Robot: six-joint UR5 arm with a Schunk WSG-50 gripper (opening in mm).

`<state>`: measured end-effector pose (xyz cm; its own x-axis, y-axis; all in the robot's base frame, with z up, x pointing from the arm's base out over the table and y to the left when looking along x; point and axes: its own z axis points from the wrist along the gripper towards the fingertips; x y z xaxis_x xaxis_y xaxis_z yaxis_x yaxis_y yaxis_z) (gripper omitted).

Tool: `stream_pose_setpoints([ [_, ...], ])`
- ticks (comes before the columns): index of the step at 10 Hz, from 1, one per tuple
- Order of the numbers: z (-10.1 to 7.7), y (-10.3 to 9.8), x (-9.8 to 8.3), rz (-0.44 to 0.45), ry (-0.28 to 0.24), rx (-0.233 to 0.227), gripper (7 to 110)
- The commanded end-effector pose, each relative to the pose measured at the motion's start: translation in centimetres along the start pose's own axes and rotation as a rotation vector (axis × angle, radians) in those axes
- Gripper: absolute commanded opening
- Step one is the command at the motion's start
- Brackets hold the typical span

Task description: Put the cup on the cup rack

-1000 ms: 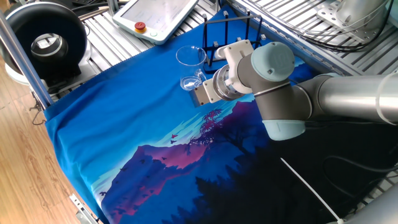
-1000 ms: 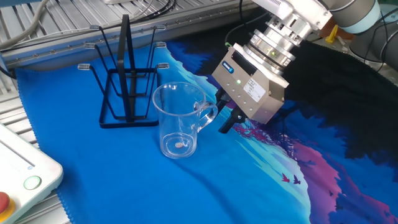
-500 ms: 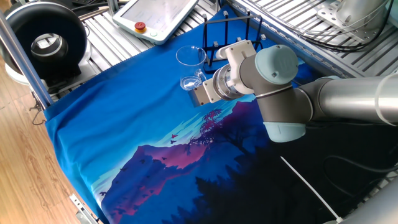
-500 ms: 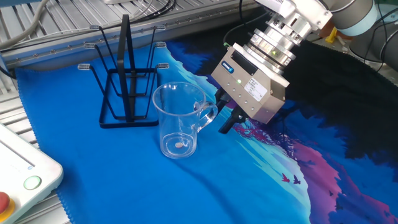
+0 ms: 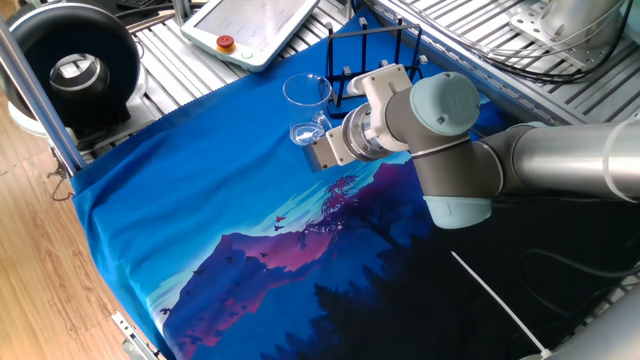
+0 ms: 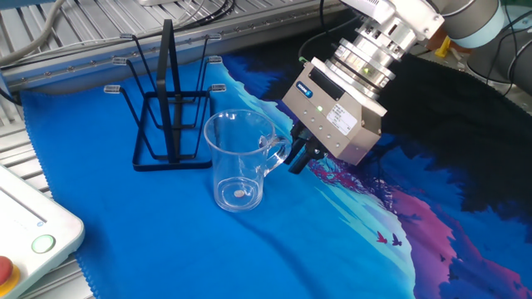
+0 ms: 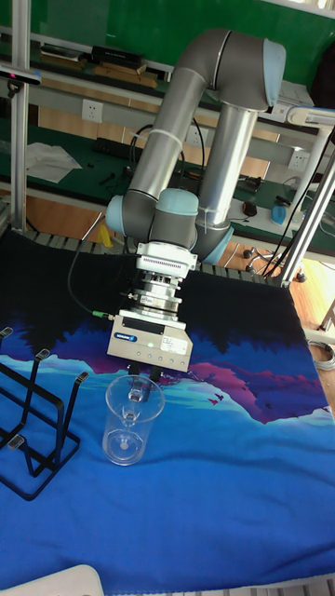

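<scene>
**Grasp step: gripper at cup handle**

Cup [image 6: 238,159] stands upright on the blue cloth [image 6: 150,232] covering the desk, just beside the cup rack [image 6: 169,108]. Gripper [image 6: 298,155] is closed around the cup's handle [image 6: 276,149]; firmness unclear. Judged: grasp in hand. Next: lift, tilt, seat cup over a peg.
</scene>
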<state>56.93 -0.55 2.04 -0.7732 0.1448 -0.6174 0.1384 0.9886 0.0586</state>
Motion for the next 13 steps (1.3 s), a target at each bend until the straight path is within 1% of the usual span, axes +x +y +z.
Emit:
stream_pose_setpoints([
  [1, -0.3, 0.2, -3.0, -0.051, -0.126, -0.046, 22],
  [2, -0.3, 0.2, -3.0, -0.053, -0.126, -0.047, 22],
  [4, -0.3, -0.3, -3.3, -0.099, -0.128, -0.043, 22],
  [7, -0.4, -0.7, -3.7, -0.15, -0.127, -0.054, 22],
  [9, -0.4, -1.2, -3.8, -0.195, -0.121, -0.045, 22],
  [10, -0.3, -1.1, -3.7, -0.199, -0.116, -0.053, 22],
  [11, -0.3, -1.4, -3.7, -0.23, -0.109, -0.054, 22],
  [13, -0.5, -1.7, -4.2, -0.304, -0.105, -0.079, 22],
])
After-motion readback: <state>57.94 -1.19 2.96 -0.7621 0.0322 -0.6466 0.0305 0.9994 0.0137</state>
